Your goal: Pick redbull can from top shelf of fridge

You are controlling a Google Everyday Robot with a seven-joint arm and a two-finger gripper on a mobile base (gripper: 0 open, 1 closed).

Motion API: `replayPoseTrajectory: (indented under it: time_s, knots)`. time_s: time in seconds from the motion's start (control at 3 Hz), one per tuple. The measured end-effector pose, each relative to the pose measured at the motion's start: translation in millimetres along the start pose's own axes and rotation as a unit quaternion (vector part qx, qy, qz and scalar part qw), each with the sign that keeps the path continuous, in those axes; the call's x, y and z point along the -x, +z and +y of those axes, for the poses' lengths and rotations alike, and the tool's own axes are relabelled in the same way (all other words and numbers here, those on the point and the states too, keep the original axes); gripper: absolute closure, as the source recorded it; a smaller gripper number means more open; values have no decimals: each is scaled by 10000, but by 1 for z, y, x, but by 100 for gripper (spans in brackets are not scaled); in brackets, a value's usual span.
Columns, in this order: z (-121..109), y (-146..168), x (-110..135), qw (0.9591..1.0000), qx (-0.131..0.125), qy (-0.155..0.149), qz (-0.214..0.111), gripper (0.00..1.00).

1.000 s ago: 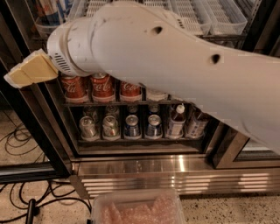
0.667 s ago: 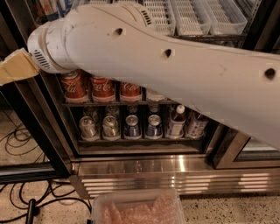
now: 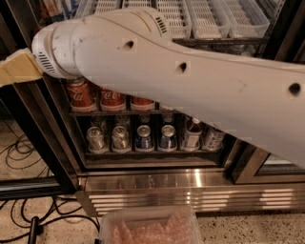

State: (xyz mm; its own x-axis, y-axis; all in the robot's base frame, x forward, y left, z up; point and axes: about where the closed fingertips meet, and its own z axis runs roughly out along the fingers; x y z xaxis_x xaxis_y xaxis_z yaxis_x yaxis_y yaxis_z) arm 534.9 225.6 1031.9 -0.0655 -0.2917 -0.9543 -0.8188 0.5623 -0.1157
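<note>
Nearest to me, a clear tub (image 3: 147, 224) of pinkish stuff is sitting on the speckled floor at the bottom edge, with black cables (image 3: 21, 152) looping off to its left. Above it the white arm (image 3: 200, 81) is stretching across most of my view, running from the right side up to the left. The gripper (image 3: 18, 69) is showing only as a tan piece at the left edge, in front of the fridge (image 3: 46, 128), and I cannot tell whether it is apart or together. Behind the arm, the ribbed steel base (image 3: 190, 190) is shining. Over it a rack is holding upright blue cans (image 3: 144, 137), and the next rack up is holding upright cola cans (image 3: 112, 99). Farthest back, the top shelf (image 3: 224, 42) is carrying white trays (image 3: 209, 16), their long sides running front to back. A blue-and-red patch (image 3: 53, 6) is peeking out at the top left. I cannot tell whether that is the redbull can, or which way it is pointing.
</note>
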Motion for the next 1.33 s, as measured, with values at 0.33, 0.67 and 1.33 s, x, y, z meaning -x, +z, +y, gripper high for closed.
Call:
replayPoseTrajectory:
  time_s: [0.33,0.67,1.33]
  knots:
    - [-33,-18,8,9977,-503,65,-442,0]
    - [-72,-49,18,9923,-964,193,-750,0]
    - [-100,-79,31,9852,-1338,528,-932,0]
